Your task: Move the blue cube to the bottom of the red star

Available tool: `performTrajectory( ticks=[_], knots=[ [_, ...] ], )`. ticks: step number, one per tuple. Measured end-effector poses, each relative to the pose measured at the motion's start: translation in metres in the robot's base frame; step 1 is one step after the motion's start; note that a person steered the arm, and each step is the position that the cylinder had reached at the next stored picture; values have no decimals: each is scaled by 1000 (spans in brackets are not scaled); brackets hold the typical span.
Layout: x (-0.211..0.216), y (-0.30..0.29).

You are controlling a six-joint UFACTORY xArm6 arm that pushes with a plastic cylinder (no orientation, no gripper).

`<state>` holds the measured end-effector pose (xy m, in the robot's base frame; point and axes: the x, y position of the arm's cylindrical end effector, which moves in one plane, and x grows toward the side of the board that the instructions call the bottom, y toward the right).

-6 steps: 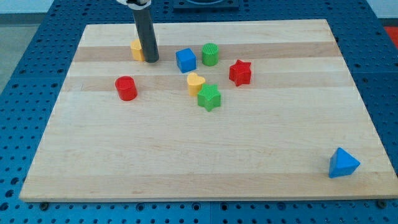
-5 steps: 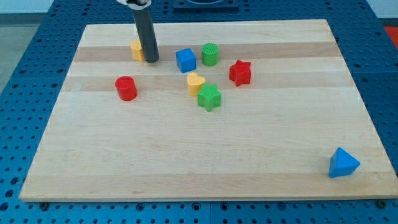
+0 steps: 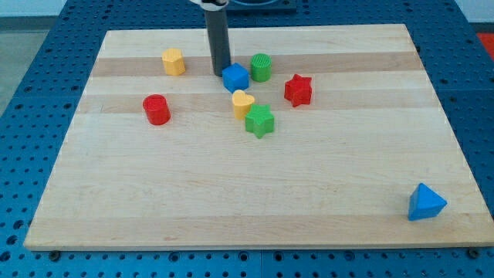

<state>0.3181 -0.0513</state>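
The blue cube (image 3: 236, 77) sits near the top middle of the wooden board, turned a little on its base. My tip (image 3: 221, 72) touches its upper left side. The red star (image 3: 298, 90) lies to the cube's right and slightly lower. A green cylinder (image 3: 261, 67) stands between them, just right of the cube. A yellow heart (image 3: 242, 103) and a green star (image 3: 260, 120) lie just below the cube.
A yellow block (image 3: 174, 61) lies at the top left, a red cylinder (image 3: 156, 110) at the left, and a blue triangular block (image 3: 424, 202) near the bottom right corner. The board (image 3: 247, 193) rests on a blue perforated table.
My tip has moved right, from beside the yellow block to the blue cube's upper left side. The cube has shifted slightly right and down and has turned.
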Motion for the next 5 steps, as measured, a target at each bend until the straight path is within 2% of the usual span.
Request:
performTrajectory(
  ticks=[4,5],
  knots=[
    [94,54],
    [96,78]
  ],
)
